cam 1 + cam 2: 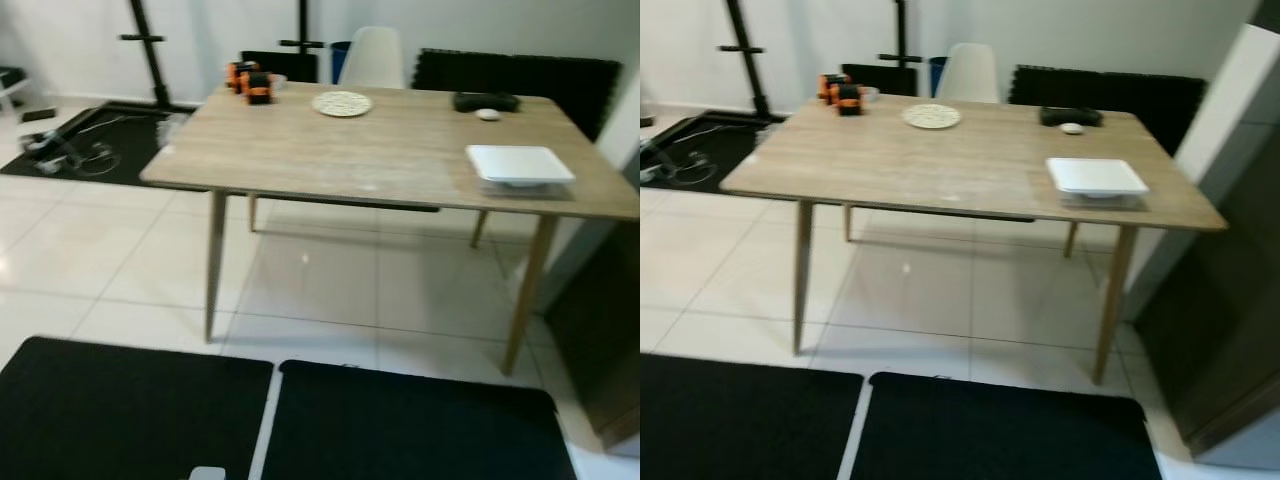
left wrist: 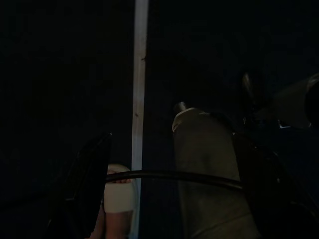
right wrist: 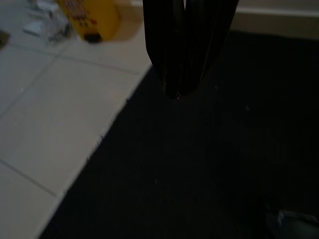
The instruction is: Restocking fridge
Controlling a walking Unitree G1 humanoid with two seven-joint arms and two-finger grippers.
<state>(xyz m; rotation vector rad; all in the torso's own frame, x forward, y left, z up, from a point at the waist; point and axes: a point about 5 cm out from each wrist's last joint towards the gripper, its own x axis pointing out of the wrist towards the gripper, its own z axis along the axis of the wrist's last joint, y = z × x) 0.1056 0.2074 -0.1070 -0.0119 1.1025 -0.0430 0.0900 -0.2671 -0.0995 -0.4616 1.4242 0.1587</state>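
Pale wood-grain table [image 1: 300,150], white tray [image 1: 518,163] on it, orange-black gadget [image 1: 250,80] there too, black mats [image 1: 410,425] on white tiles [image 1: 130,260] below it

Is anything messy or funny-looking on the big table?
Nothing looks spilled, tipped or broken. The wooden table holds a white square tray near its right edge, a round patterned plate and orange-and-black gadgets at the far side, and a dark flat item. The picture is a bit blurry.

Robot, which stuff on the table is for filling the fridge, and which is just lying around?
Maybe for the job:
white tray
orange items, too blurred to name

Just lying about:
round woven mat
black object
small white object
white chair
black floor mats
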